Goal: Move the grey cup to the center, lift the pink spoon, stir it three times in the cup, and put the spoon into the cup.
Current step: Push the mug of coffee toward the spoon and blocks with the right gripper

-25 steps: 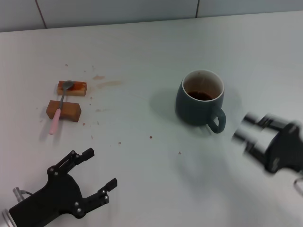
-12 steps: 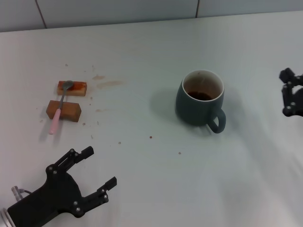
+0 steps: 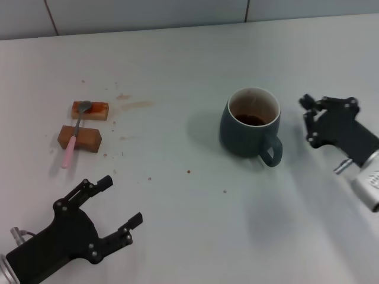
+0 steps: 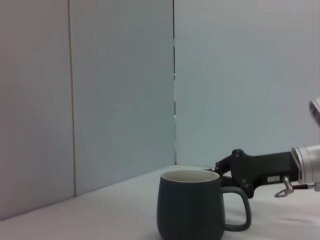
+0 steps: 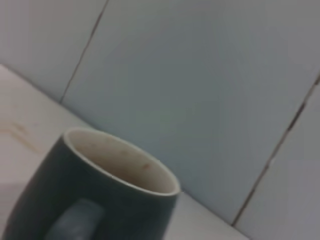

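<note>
Right gripper shut beside grey cup; cup not yet centred.
Fingers look nearly shut, holding nothing; cup sits just to its left, handle toward it. Left gripper, spread, idles nr pink spoon, farther off.

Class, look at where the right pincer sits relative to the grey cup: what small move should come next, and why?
Probably ease the right pincer in toward the grey cup to push it left with shut fingers. It sits beside the cup, not touching, and the pink spoon lies untouched across two brown blocks. The left pincer waits open nearby.
</note>
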Motion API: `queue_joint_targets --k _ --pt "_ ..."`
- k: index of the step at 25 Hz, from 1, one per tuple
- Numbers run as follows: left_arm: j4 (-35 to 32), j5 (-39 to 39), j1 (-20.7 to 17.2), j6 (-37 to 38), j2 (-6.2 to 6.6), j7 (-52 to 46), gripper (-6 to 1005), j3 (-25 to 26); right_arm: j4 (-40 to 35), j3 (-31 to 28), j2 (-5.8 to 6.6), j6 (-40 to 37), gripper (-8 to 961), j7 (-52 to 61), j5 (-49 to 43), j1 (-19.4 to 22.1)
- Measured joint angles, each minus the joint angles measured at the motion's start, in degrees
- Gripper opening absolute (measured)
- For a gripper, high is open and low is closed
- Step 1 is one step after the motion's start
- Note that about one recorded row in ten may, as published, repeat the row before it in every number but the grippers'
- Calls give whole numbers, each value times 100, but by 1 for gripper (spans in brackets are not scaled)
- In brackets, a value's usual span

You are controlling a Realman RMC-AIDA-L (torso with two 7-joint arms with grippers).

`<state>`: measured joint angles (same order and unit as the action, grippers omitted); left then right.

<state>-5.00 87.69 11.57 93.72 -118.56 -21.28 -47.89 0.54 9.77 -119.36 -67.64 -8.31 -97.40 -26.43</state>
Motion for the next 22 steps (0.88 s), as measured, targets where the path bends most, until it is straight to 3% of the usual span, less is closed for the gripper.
queue_joint_targets --k 22 --pt "-10 -6 116 29 19 -57 859 159 815 -168 -19 961 56 -71 -152 -873"
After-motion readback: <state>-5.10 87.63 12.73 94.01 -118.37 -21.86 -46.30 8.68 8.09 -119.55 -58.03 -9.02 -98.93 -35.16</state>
